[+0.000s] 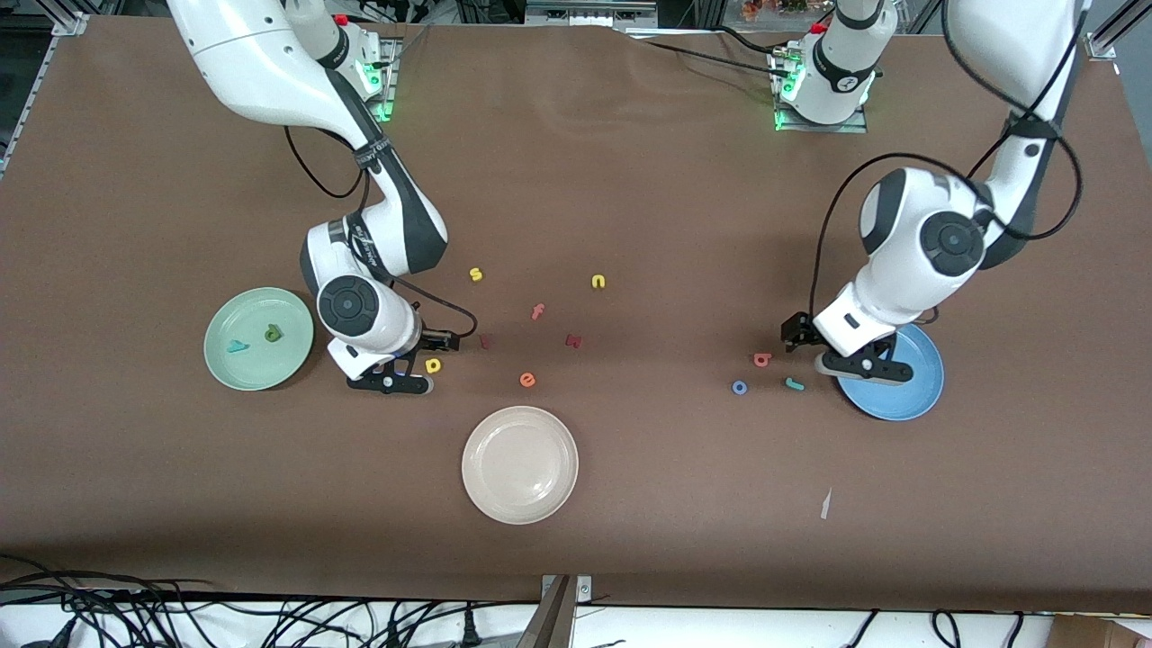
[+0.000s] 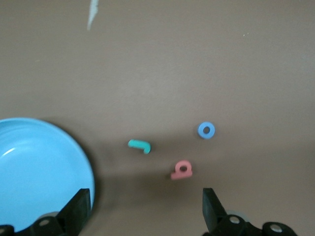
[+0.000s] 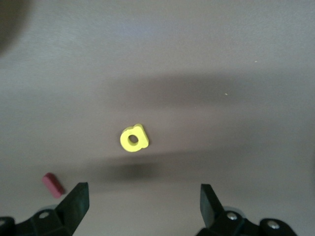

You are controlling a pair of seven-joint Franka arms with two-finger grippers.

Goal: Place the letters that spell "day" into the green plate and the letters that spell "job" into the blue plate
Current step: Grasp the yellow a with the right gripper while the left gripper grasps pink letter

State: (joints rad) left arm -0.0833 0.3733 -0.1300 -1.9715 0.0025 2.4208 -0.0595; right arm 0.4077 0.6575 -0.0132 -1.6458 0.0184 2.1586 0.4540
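1. Front view: my right pincer [image 1: 389,382] hangs open over the brown desk [image 1: 630,180], just beside the yellow foam a [image 1: 434,364]. The pale mint-green plate [image 1: 225,369] holds the teal foam y [image 1: 238,346] and dark olive d [image 1: 273,334]. My left pincer [image 1: 859,365] is open over the sky-blue plate [image 1: 909,400].
2. Left wrist view: teal hooked j [image 2: 140,145], blue ring o [image 2: 206,130] and salmon-pink b [image 2: 181,169] lie on the desk near the blue plate.
3. Right wrist view: the a lies on the desk between my spread fingers [image 3: 74,204].

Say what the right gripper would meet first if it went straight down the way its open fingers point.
Most likely the yellow a: it lies on the bare table just ahead of the right gripper, roughly between its open fingers. Depth is unclear, so it might land just short.
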